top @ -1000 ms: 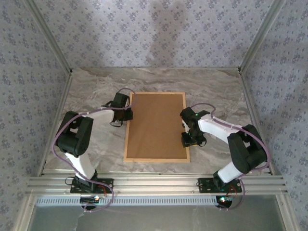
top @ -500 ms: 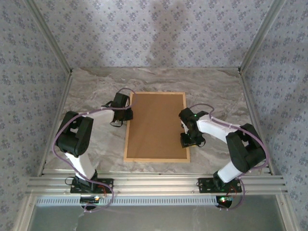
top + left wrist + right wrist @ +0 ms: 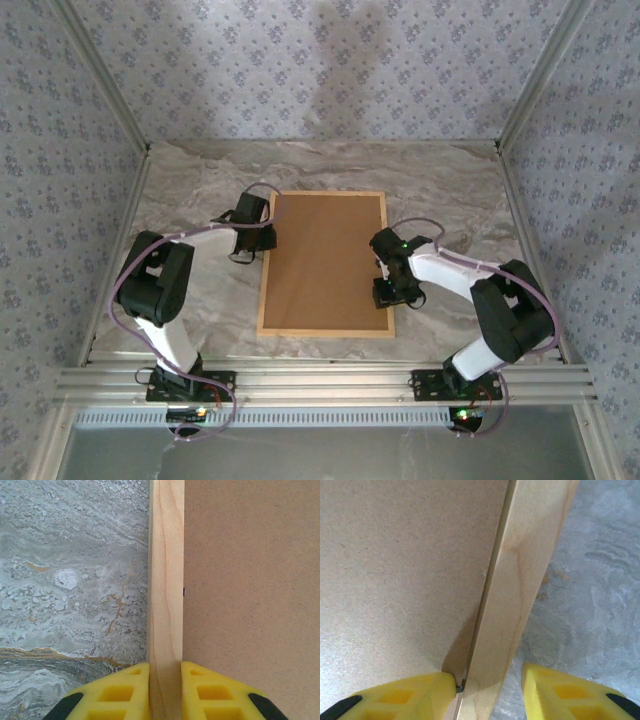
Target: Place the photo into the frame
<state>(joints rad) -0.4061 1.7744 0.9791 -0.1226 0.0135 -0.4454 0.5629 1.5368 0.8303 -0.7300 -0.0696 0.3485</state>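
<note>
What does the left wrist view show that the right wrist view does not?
Left wrist view: the left gripper shut on the frame rail, both fingers touching the wood. Right wrist view: the right gripper open astride the other rail, its outer finger apart from the wood. Both: light wood rail, brown backing board, marble table.

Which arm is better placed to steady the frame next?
Left, probably. The left gripper is shut on the frame, gripping its rail from both sides. The right gripper straddles the opposite rail, with one finger standing clear.
</note>
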